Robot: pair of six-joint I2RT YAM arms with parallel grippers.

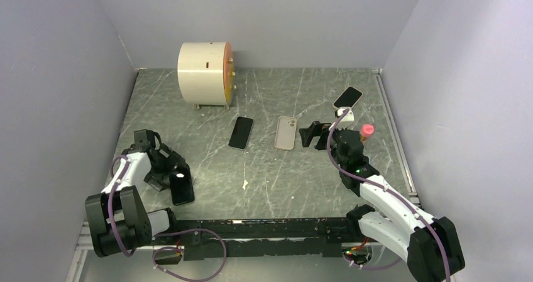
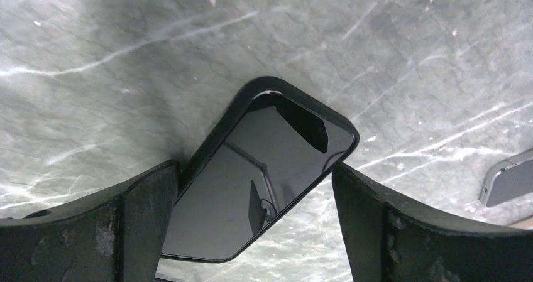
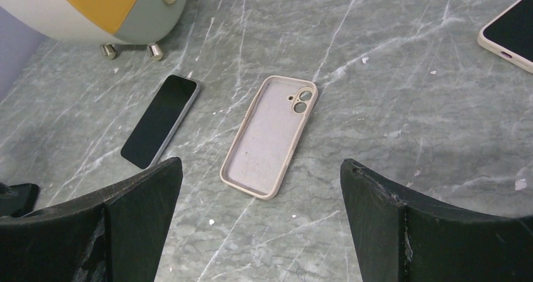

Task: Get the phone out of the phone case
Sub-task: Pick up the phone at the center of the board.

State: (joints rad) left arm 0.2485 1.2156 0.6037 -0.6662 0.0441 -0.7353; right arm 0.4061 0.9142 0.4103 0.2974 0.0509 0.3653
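The grey marbled bench [image 1: 276,188] carries everything. At its far side stands a white drum with an orange face [image 1: 204,75].

The left pincer [image 2: 254,169] is low over the near-left part of the bench with its jaws spread wide, holding nothing. Between them lies a black phone [image 2: 251,188], screen up, seated in its black case [image 2: 270,84]. One finger is right at the case's long edge; the other stands apart from it. The right pincer [image 3: 261,164] is also wide and empty. It hovers mid-bench and looks down on a bare dark phone [image 3: 160,120] and an empty beige case [image 3: 267,137], which lie side by side, apart. A second cased phone [image 1: 347,97] sits at the far right.

By the look of it, the black one under the left arm is the one in hand.

The phone is likely stiff, fairly dense and glass-fronted — slick, and liable to crack under a hard pinch on its face. The case probably flexes at its rim and clings at the corners. Lying flat, it offers only its thin long edges. One arm could pin those edges while the other peels a corner lip near the camera end, where the rim is weakest.

A small white scrap [image 1: 244,184] lies near the middle of the bench.
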